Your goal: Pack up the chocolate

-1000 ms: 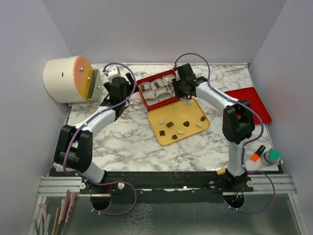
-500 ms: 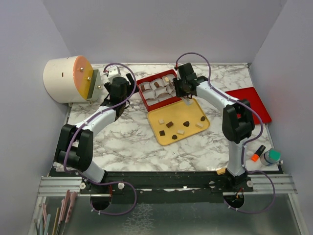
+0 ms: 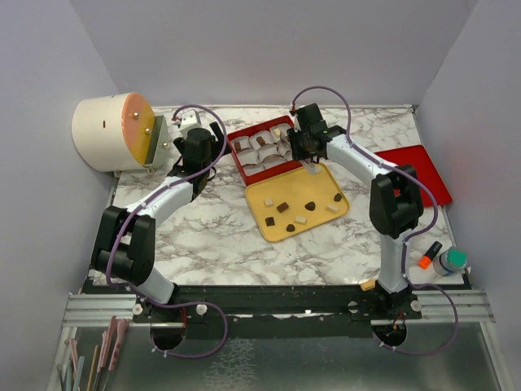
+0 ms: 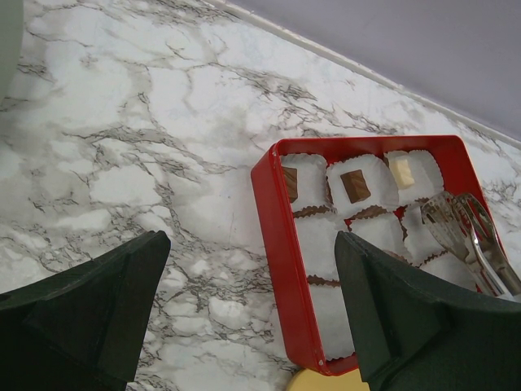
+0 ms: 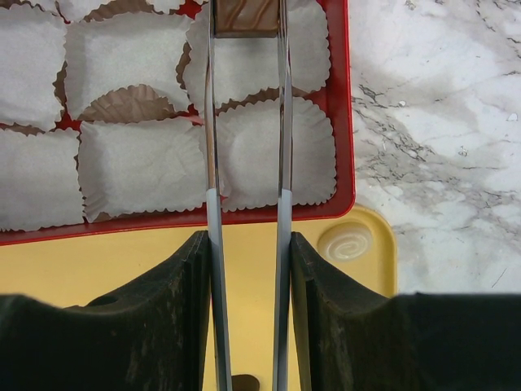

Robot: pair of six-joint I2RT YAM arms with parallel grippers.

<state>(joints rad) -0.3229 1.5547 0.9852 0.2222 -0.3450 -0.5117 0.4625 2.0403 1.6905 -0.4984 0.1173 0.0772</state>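
A red box lined with white paper cups sits at the back centre. Three cups hold chocolate pieces: dark, brown and cream. A yellow tray in front holds several loose pieces, such as a dark one and a cream one. My right gripper is shut on metal tongs. The tongs pinch a brown square piece over a cup by the box's right wall. My left gripper is open and empty, raised beside the box's left rim.
A white drum with an orange face stands at the back left, close behind my left arm. A flat red lid lies at the right edge. An orange marker and a teal-capped jar stand at the near right corner.
My right gripper has shifted slightly toward the far side, over the box, with the tongs. The left arm has not moved.
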